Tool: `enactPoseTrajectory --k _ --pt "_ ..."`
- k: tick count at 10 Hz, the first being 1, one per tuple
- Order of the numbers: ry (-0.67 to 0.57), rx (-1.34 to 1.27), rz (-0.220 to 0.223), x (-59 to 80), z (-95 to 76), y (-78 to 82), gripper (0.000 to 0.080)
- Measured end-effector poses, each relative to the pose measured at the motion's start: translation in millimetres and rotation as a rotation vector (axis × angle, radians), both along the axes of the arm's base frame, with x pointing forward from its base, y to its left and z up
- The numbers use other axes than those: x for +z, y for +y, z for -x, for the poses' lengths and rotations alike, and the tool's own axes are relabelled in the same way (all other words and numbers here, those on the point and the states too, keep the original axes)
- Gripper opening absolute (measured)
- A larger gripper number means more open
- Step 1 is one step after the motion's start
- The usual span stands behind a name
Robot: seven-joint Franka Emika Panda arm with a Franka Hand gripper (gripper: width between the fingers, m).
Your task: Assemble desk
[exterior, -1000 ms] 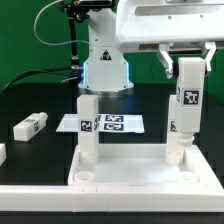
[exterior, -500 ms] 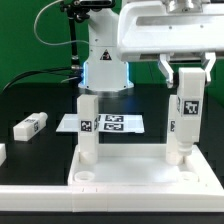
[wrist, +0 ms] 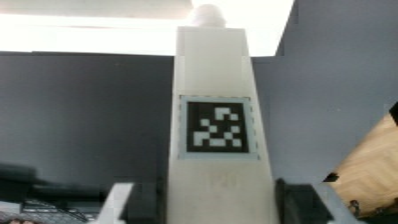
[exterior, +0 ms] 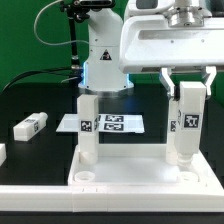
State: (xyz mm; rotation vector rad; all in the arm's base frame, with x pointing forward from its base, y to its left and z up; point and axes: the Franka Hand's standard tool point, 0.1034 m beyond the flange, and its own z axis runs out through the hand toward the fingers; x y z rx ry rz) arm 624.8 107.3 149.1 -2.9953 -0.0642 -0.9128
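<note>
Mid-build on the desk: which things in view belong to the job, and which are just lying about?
Job: tabletop; upright leg at its corner; gripped leg in the end effector; loose leg lying flat.
Not part of it: marker board; black table.

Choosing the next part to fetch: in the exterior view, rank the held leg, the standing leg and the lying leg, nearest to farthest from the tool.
1. The held leg, between the tool's fingers, on the exterior view's right.
2. The standing leg, in the tabletop's corner on the exterior view's left.
3. The lying leg, on the table, far to the exterior view's left.
</note>
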Motion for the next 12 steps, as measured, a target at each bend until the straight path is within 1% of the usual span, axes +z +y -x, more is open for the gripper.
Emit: enactPoseTrajectory --k 4,7,12 --pt "0.022 0.004 0.011 -16.1 3.7 0.2 0.0289" --pt "0.026 0.018 0.008 -18.7 5.7 10.3 0.0289" --pt "-0.020 0.025 0.011 -18.9 1.4 11.8 0.0289"
